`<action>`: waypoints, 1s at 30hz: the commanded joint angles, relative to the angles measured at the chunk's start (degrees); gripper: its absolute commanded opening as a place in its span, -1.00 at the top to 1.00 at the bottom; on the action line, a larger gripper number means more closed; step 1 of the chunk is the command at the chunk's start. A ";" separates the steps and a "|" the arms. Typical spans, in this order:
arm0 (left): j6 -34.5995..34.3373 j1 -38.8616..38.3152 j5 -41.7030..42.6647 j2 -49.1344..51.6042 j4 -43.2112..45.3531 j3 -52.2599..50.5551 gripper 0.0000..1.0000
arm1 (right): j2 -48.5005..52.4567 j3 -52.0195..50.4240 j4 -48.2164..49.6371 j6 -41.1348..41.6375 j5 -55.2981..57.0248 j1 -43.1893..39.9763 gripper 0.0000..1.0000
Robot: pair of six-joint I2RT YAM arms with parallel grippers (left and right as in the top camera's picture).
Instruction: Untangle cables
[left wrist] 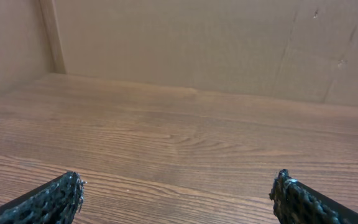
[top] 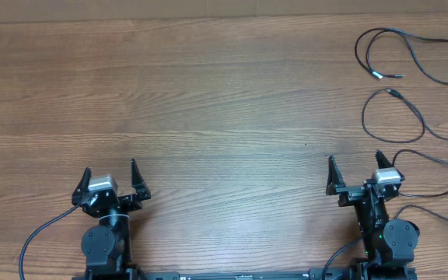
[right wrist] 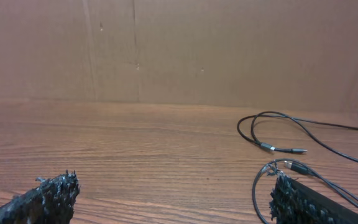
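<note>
Table [top: 208,93]: wood-grain top, matt, smooth. Cables [right wrist: 267,146]: thin black sheath, smooth, slight sheen, with silvery metal-looking tips [top: 376,75]. Gripper pads [left wrist: 55,199]: black, rough, knobbly. Far wall [left wrist: 197,43]: brown cardboard-like board, matt, scuffed.

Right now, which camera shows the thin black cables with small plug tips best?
Overhead: the thin black cables lie as loose loops at far right, some running out of frame. The right wrist view catches only the farther loops and plug tips, low and foreshortened. The left wrist view shows none.
</note>
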 commanded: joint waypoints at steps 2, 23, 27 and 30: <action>0.02 0.22 1.14 -0.57 -0.22 -0.22 -0.99 | -0.68 -0.57 0.28 -0.22 -0.28 -0.15 -1.00; 2.69 0.22 0.98 -0.57 -0.22 -0.22 -0.99 | -0.68 -0.57 0.28 -0.22 -0.28 -0.15 -1.00; 3.08 0.22 0.98 -0.57 -0.22 -0.22 -0.99 | -0.68 -0.57 0.28 -0.22 -0.28 -0.15 -1.00; 3.06 0.22 0.98 -0.57 -0.22 -0.22 -0.99 | -0.68 -0.57 0.28 -0.22 -0.31 -0.15 -1.00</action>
